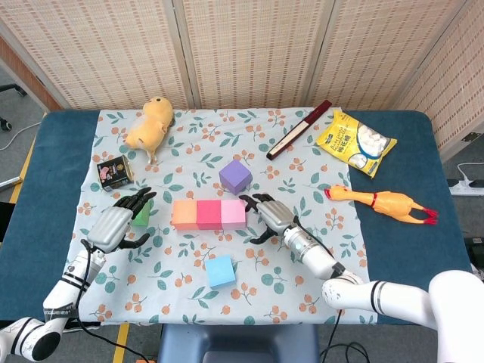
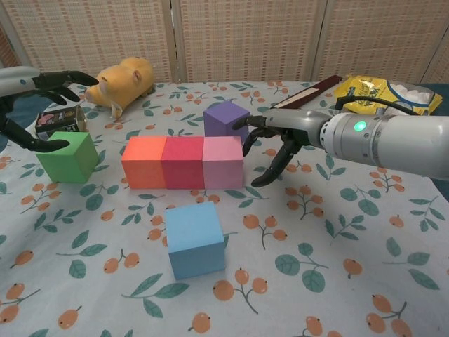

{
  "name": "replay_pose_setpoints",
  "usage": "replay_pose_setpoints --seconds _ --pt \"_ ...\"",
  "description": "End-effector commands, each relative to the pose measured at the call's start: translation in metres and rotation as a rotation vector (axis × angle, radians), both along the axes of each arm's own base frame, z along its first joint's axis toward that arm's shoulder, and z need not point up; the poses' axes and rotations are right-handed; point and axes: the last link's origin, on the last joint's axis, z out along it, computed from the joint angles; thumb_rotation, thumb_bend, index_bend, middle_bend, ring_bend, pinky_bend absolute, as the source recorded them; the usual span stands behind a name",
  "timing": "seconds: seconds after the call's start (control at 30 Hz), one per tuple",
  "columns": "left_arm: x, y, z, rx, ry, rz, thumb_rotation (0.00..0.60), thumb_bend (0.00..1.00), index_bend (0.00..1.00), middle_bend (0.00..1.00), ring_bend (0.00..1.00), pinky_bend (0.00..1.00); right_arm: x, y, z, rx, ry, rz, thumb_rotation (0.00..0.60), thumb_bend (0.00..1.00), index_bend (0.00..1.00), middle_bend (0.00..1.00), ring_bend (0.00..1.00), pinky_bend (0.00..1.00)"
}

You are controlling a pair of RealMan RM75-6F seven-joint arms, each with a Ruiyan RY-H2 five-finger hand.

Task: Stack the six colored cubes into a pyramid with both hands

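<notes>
Orange (image 2: 143, 162), red (image 2: 182, 162) and pink (image 2: 223, 162) cubes stand in a touching row on the floral cloth. Behind the pink one is a purple cube (image 2: 226, 118), and a blue cube (image 2: 195, 239) sits alone in front of the row. The green cube (image 2: 67, 156) stands left of the row. My right hand (image 2: 277, 140) is open, its fingertips against the pink cube's right side. My left hand (image 1: 113, 225) is open too, fingers spread over and around the green cube (image 1: 141, 215), partly hiding it in the head view.
A yellow plush toy (image 1: 151, 121) and a small can (image 1: 115, 172) lie at the back left. A dark red bar (image 1: 299, 129), a yellow snack bag (image 1: 355, 142) and a rubber chicken (image 1: 382, 202) lie at the right. The cloth's front edge is near the blue cube (image 1: 220, 271).
</notes>
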Motion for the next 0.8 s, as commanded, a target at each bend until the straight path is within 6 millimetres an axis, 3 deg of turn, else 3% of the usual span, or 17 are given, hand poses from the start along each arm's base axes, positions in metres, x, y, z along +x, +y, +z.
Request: replay_pose_setpoints --seconds 0.03,0.17,0.23,0.37,0.47,0.6,0.8 --pt "-0.001 0.0 0.0 0.002 -0.001 0.002 0.6 0.33 0.0 0.0 0.13 0.16 0.0 0.0 0.001 -0.003 -0.001 -0.001 0.6 0.07 0.0 0.24 0.02 0.03" --pt "-0.005 0.002 0.0 0.001 -0.002 0.014 0.6 0.33 0.0 0.0 0.13 0.16 -0.003 0.003 0.012 -0.022 -0.017 -0.003 0.6 0.07 0.0 0.25 0.02 0.03" --pt "-0.008 0.003 0.001 0.005 0.001 0.023 0.6 0.33 0.0 0.0 0.13 0.16 -0.004 0.005 0.03 -0.051 -0.043 -0.005 0.6 0.07 0.0 0.25 0.02 0.02" --pt "-0.017 0.008 0.001 0.014 0.012 0.05 0.6 0.32 0.0 0.0 0.12 0.16 -0.007 0.009 0.08 -0.162 -0.101 0.012 0.6 0.07 0.0 0.25 0.02 0.01" --pt "-0.027 0.014 -0.001 0.016 0.03 0.087 0.6 0.33 0.0 0.0 0.05 0.13 -0.016 0.017 0.121 -0.258 -0.102 0.036 0.6 0.07 0.0 0.25 0.02 0.01" --pt "-0.039 0.022 -0.005 0.028 0.09 0.118 0.6 0.34 0.0 0.0 0.0 0.06 -0.03 0.032 0.156 -0.327 -0.084 0.041 0.6 0.07 0.0 0.25 0.02 0.0" --pt "-0.056 0.035 -0.013 0.009 0.138 0.176 0.6 0.34 0.0 0.0 0.0 0.06 -0.053 0.052 0.178 -0.363 -0.07 0.022 0.6 0.07 0.0 0.25 0.02 0.0"
